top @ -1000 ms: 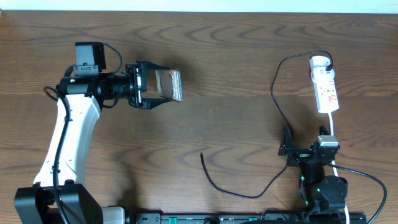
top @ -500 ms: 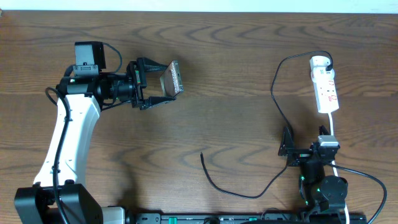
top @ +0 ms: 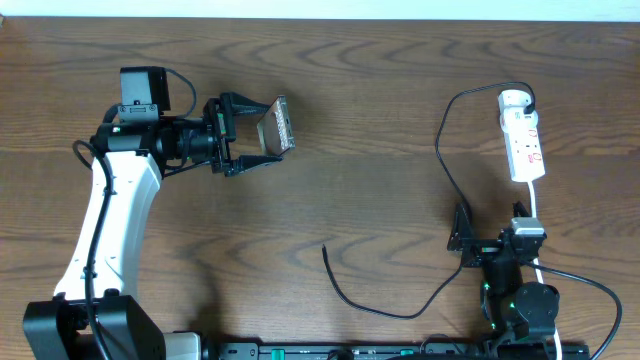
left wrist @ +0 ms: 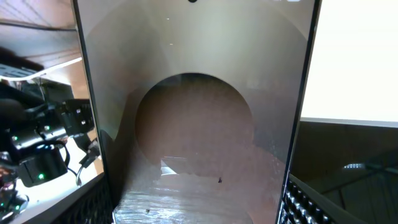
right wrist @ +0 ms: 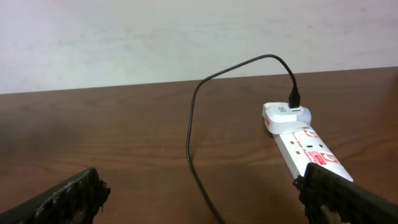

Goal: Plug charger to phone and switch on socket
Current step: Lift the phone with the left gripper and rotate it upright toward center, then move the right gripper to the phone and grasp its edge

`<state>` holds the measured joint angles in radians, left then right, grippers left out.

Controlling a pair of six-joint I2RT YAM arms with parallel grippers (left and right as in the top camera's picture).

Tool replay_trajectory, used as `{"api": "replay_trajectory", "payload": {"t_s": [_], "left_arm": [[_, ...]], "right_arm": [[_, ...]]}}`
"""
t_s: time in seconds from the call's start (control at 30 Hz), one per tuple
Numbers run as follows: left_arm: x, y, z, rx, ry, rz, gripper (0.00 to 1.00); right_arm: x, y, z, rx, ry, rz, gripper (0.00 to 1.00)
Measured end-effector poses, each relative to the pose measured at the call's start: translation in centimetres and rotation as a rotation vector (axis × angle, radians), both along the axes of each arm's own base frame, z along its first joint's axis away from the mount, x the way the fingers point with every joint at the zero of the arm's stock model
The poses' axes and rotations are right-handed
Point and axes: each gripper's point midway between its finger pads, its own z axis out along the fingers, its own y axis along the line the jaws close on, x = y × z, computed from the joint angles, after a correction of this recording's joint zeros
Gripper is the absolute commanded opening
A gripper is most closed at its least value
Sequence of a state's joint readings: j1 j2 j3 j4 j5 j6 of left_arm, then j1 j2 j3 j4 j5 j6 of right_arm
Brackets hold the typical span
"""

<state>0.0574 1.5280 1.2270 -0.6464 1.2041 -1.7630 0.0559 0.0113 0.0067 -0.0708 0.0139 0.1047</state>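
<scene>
Left gripper (top: pixel 262 132) is clamped on the phone (top: pixel 275 126), held tilted upper left of centre; right gripper (top: pixel 462 238) sits wide open, empty, lower right; charger (top: pixel 327 262) tip lies lower centre, pointing up-frame, well apart from the phone, nearer the left arm I'd say; socket (top: pixel 526 145) upper right, red markings unreadable.
</scene>
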Motion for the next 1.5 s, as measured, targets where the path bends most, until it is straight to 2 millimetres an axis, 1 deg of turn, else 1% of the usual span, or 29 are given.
{"api": "replay_trajectory", "payload": {"t_s": [0.13,0.27,0.33,0.4,0.57,0.67,0.73,0.9,1.03,1.23,1.33,1.5], "left_arm": [[0.4,0.6,-1.1,0.078,-0.018,0.024,0.07],[0.0,1.7,-3.6,0.223,0.011,0.048,0.07],[-0.4,2.4,-4.9,0.297,0.036,0.056,0.07],[-1.2,3.6,-6.8,0.432,0.070,0.057,0.07],[-2.3,5.7,-8.8,0.601,0.103,0.050,0.07],[-2.5,6.7,-9.4,0.670,0.100,0.046,0.07],[-2.5,6.9,-9.5,0.687,0.093,0.042,0.07],[-2.5,7.2,-9.7,0.712,0.081,0.030,0.07],[-3.3,7.2,-9.9,0.717,0.105,0.009,0.07],[-3.3,7.6,-10.1,0.748,0.095,0.002,0.07],[-3.3,7.9,-10.2,0.765,0.095,0.003,0.07],[-3.2,8.3,-10.4,0.790,0.095,0.007,0.07]], "right_arm": [[0.0,0.0,0.0,0.000,0.000,0.000,0.99],[0.0,0.0,0.0,0.000,0.000,0.000,0.99],[0.0,0.0,0.0,0.000,0.000,0.000,0.99],[0.0,0.0,0.0,0.000,0.000,0.000,0.99],[0.0,0.0,0.0,-0.020,-0.001,-0.001,0.99],[0.0,-0.1,0.0,-0.030,-0.002,-0.001,0.99],[0.0,-0.1,0.0,-0.034,-0.002,-0.001,0.99],[0.0,-0.1,0.0,-0.038,-0.003,-0.001,0.99],[0.0,-0.1,0.0,-0.039,-0.003,-0.005,0.99],[0.0,-0.1,0.0,-0.041,-0.003,-0.004,0.99],[0.0,0.4,0.0,-0.011,-0.002,0.022,0.99],[0.0,1.0,-0.1,0.134,0.014,0.050,0.99]]}}
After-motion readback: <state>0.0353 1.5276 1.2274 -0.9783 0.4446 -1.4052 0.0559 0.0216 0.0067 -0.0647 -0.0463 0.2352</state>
